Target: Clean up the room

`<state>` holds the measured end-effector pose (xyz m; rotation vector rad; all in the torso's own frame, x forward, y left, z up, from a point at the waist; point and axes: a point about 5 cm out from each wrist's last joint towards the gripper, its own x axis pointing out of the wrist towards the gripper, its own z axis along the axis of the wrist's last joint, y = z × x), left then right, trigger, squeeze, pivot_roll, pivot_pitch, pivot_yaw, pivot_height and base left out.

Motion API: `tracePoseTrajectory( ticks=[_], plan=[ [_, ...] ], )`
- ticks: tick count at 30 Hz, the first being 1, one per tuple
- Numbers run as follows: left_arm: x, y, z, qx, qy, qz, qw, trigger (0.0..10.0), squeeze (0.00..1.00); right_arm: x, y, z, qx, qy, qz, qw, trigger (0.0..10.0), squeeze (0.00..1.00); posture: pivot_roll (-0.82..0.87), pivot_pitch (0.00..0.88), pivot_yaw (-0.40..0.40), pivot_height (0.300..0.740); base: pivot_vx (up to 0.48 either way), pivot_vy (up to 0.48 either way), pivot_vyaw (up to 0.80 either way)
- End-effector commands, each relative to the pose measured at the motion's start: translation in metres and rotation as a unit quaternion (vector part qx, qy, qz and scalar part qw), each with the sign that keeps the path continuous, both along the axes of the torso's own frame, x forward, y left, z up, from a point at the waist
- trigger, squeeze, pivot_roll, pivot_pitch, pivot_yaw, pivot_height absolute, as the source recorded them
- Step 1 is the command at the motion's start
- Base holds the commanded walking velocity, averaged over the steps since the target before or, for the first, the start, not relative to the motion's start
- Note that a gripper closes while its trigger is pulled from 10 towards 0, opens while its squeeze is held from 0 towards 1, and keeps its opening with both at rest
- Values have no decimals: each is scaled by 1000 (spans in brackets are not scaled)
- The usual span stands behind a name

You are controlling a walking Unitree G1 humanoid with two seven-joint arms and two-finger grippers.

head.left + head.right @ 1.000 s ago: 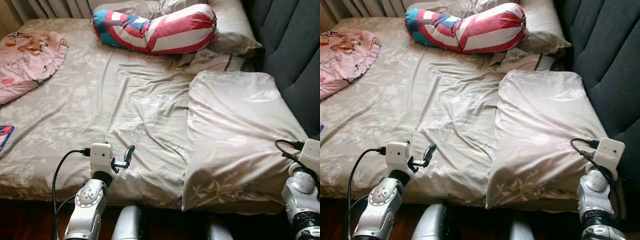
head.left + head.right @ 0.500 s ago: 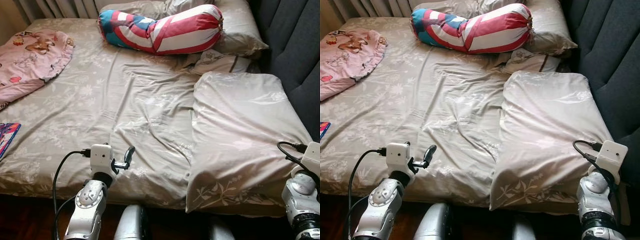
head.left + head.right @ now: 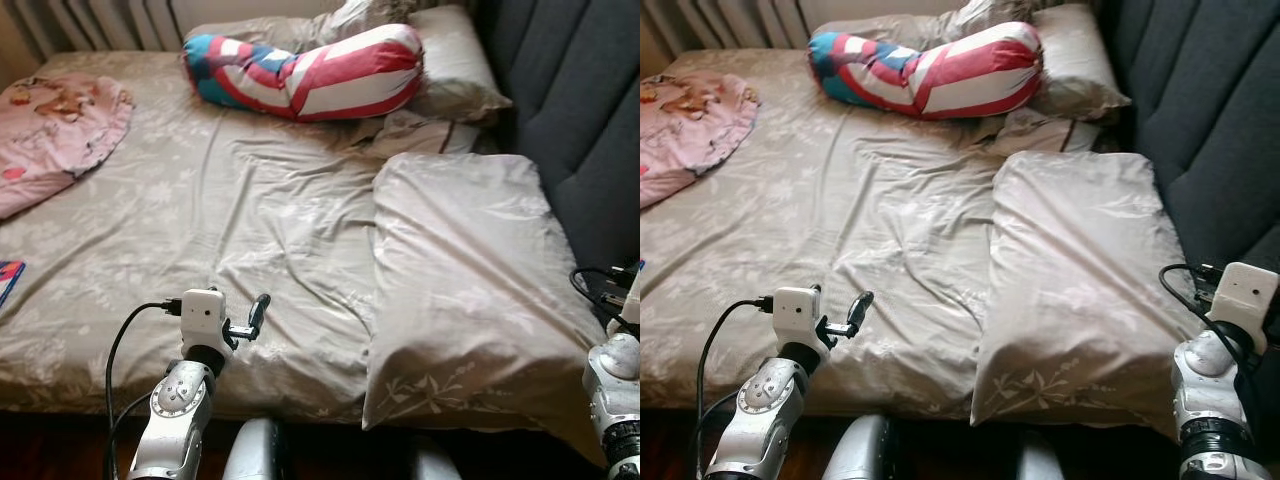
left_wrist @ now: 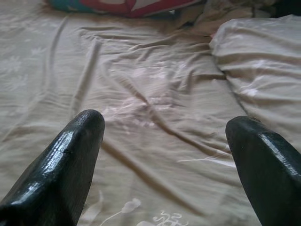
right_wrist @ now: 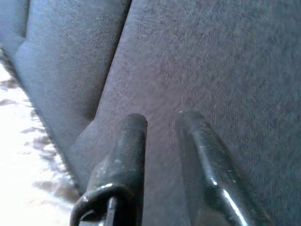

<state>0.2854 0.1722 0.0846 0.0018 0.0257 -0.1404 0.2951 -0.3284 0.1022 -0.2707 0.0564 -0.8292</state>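
A bed with a wrinkled beige floral sheet (image 3: pixel 230 220) lies before me. On it, at the right, rests a large beige pillow (image 3: pixel 470 280). A red, white and blue striped bolster (image 3: pixel 310 75) lies across the far end. A pink blanket (image 3: pixel 55 125) is crumpled at the far left. My left gripper (image 3: pixel 258 308) hovers over the bed's near edge, open with nothing between its fingers (image 4: pixel 70 155). My right gripper (image 5: pixel 160 120) is partly open, holds nothing and points at the dark grey headboard (image 5: pixel 211 56); its wrist (image 3: pixel 1240 300) is beside the pillow's right edge.
More beige pillows (image 3: pixel 450 60) are stacked at the far right against the padded headboard (image 3: pixel 580 110), which runs along the bed's right side. A colourful flat item (image 3: pixel 8 278) peeks in at the left edge. Dark floor shows below the bed's near edge.
The whole picture has shifted, so the camera has moved. My right wrist now sits slightly higher and further right in view. My left arm keeps the same pose.
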Motion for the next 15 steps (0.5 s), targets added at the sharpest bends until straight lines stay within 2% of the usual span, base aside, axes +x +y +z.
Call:
tracePoseTrajectory(
  ticks=[1,2,3,8,9,15],
  plan=[
    [-2,4,-5,5,7,4,1000,10000,0,10,17,0,24,-21,68,997,10000,0,-70,79,9,632,0,0,0],
    [-1,4,-5,5,8,4,1000,10000,0,13,22,0,30,-21,89,995,10000,0,-70,79,9,632,0,0,0],
    [-1,4,-6,5,8,5,1000,10000,0,19,38,-7,55,-7,144,988,10000,0,-72,79,7,632,0,0,0],
    [-1,3,-6,4,8,5,1000,10000,0,25,71,-20,118,-4,239,964,10000,0,-68,77,4,632,0,0,0],
    [0,3,-7,4,8,7,1000,10000,0,25,84,-26,129,3,265,956,10000,0,-66,75,-1,632,0,0,0],
    [1,5,-9,3,11,11,1000,10000,0,21,102,-40,168,7,304,938,10000,0,-67,71,-4,632,0,0,0]
  ],
)
